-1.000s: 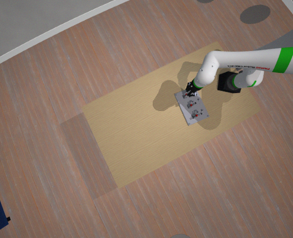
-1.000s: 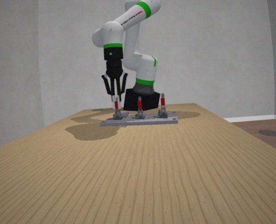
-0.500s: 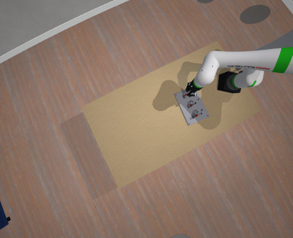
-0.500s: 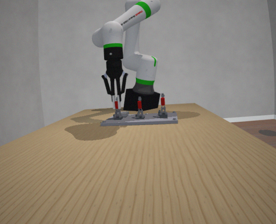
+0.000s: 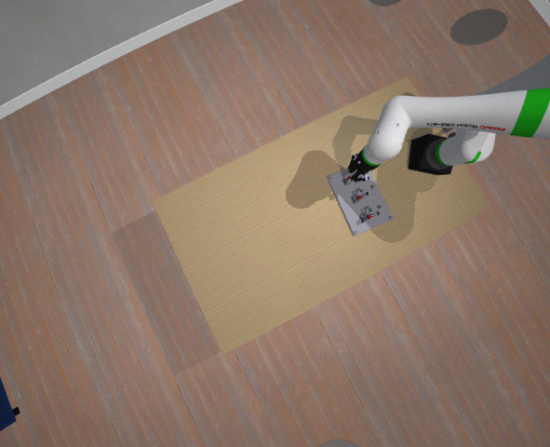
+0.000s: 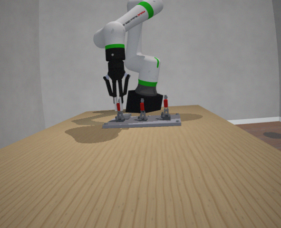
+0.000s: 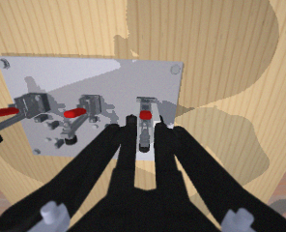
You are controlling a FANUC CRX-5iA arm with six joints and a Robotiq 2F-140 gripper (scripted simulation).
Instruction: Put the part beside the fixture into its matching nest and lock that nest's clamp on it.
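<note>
The grey fixture plate (image 6: pixel 141 122) carries three toggle clamps with red handles, all standing upright in the exterior view. My gripper (image 6: pixel 118 100) hangs straight down over the leftmost clamp and is shut on its red handle (image 6: pixel 118 107). In the wrist view my fingers close on that handle (image 7: pixel 145 115) from both sides, at the plate's right end. A grey block (image 6: pixel 126 114), seemingly the part, lies low behind this clamp; its seating is hidden by the clamp and my fingers. In the overhead view my gripper (image 5: pixel 355 174) is at the plate's (image 5: pixel 361 203) upper end.
The middle clamp's handle (image 6: pixel 142 106) and the right clamp's handle (image 6: pixel 165 103) stand free beside my fingers. The robot's black base (image 6: pixel 142 101) stands right behind the fixture. The wooden table top (image 6: pixel 135 171) stretches toward the camera.
</note>
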